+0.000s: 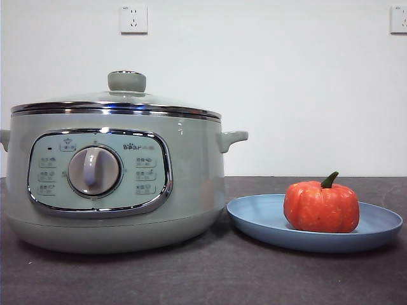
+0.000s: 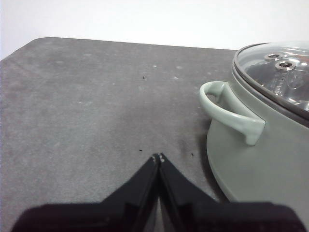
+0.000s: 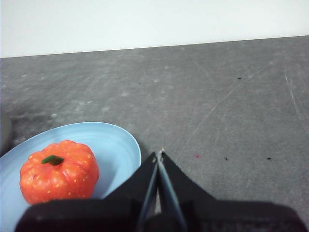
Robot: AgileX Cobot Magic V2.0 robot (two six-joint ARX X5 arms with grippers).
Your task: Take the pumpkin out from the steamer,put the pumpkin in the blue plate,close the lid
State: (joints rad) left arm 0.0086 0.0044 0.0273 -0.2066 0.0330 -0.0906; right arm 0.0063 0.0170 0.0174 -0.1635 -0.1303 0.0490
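Observation:
The orange-red pumpkin (image 1: 321,206) with a green stem sits upright in the blue plate (image 1: 254,219), to the right of the steamer (image 1: 191,190) in the front view. The glass lid (image 1: 126,81) rests closed on the steamer. My right gripper (image 3: 159,153) is shut and empty above the table, just beside the plate (image 3: 116,145) and the pumpkin (image 3: 59,172). My left gripper (image 2: 159,157) is shut and empty above the table beside the steamer's side handle (image 2: 227,113), with the lid (image 2: 275,63) seen on the pot. Neither gripper shows in the front view.
The dark grey table (image 1: 210,279) runs to a white wall with two sockets (image 1: 133,19). Bare tabletop (image 2: 87,106) lies beside the steamer and beyond the plate (image 3: 217,96).

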